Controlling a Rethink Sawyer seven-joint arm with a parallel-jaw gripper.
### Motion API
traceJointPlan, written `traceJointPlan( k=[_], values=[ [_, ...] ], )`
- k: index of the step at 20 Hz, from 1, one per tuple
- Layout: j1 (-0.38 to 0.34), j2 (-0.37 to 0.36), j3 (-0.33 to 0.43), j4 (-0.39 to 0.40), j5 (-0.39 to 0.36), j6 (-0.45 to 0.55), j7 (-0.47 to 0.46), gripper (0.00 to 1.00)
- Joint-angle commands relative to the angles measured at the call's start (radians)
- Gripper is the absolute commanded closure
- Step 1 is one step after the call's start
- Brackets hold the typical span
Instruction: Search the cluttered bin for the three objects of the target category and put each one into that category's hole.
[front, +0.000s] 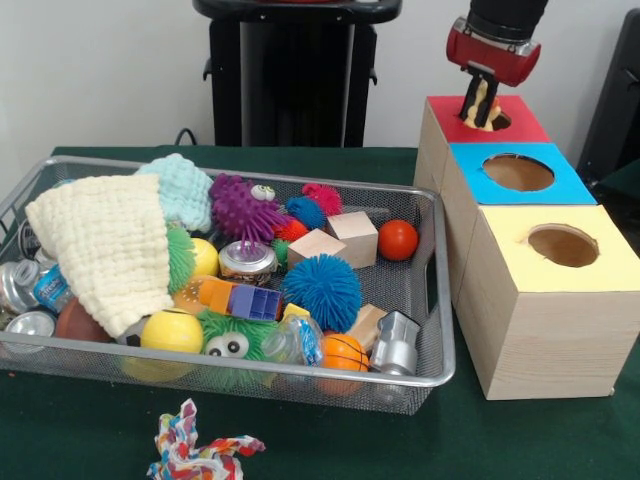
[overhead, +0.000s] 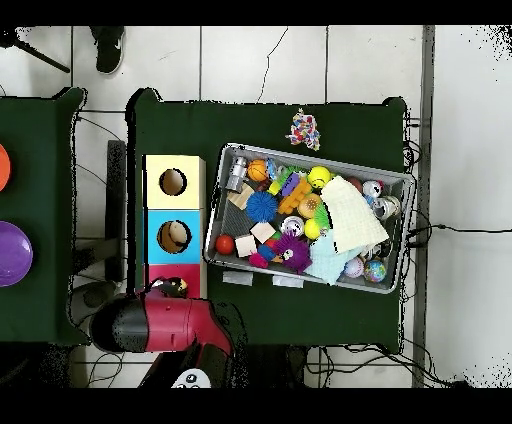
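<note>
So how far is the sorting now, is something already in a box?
Done: cannot be confirmed, since the inside of the red box does not show. In hand: the end effector is right at that box's hole, which suggests a drop-off; it grips a pale-yellow object. Left: the mesh bin is full of mixed toys, so searching likely continues.

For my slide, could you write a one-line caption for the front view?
Sawyer gripper lowers a pale-yellow object into the red box beside a toy-filled mesh bin.
</note>
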Motion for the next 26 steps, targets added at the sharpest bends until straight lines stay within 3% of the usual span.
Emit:
traceJointPlan(
  k=[1,21,22,26],
  values=[
    [-0.002,0.026,0.051,-0.066,0.037,0.080,0.143,1.00],
    [0.045,0.001,-0.049,-0.138,-0.001,0.212,0.142,1.00],
    [0.044,-0.001,-0.042,-0.130,0.004,0.198,0.142,0.00],
    [0.041,-0.002,-0.030,-0.117,0.011,0.166,0.142,0.00]
  ],
)
